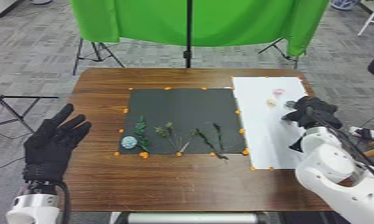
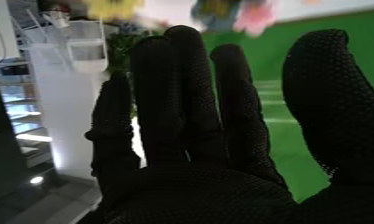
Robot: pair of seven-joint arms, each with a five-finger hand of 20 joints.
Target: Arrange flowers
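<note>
Pink flower (image 1: 278, 91), cream flower (image 1: 272, 102): white sheet (image 1: 259, 117), along your worktop's (image 1: 183, 185) right edge. Green stems (image 1: 141, 132): dark mat (image 1: 179, 107), near edge. Your right hand (image 1: 311, 111): beside the flowers, fingers straight, empty. Your left hand (image 1: 50, 147): left edge, fingers extended, empty.

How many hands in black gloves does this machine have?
2. The left hand is at the left edge of the brown table, and the right hand is at the right edge of the white sheet.
</note>
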